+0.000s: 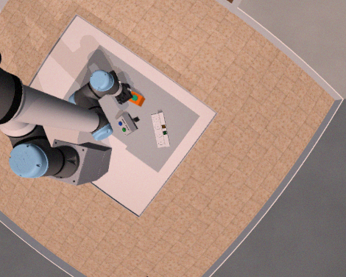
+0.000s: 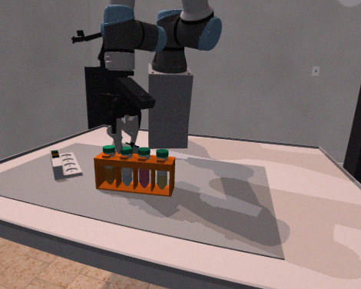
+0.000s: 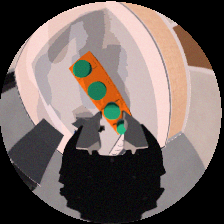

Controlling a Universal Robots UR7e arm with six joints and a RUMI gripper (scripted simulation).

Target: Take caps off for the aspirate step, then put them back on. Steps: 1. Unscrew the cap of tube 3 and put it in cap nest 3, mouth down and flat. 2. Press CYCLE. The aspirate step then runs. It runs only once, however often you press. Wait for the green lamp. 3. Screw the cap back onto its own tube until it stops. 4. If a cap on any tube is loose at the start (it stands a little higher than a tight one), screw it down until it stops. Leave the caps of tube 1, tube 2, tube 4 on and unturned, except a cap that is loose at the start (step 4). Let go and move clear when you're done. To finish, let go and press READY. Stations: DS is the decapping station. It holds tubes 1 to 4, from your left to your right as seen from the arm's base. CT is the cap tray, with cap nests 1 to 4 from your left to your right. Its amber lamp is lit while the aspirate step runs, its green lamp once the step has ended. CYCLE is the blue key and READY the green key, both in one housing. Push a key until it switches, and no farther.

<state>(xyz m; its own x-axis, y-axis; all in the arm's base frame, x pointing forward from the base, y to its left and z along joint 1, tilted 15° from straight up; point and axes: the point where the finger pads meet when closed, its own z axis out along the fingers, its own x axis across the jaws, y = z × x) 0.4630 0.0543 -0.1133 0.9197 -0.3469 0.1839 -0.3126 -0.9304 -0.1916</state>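
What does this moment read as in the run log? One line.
fingers: apart | green caps: four, all on tubes | cap tray: no caps

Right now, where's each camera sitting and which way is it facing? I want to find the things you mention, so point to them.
Top: high overhead, facing down at the table [image 1: 117, 198]; arm and gripper [image 1: 125, 93] show.
Exterior: beyond the orange rack [image 2: 103, 191], facing the arm's base; arm and gripper [image 2: 122, 134] show.
Wrist: on the arm, looking past its jaws at the rack [image 3: 90, 56].
Top and exterior share the cap tray [image 1: 164, 143] [image 2: 58, 172].
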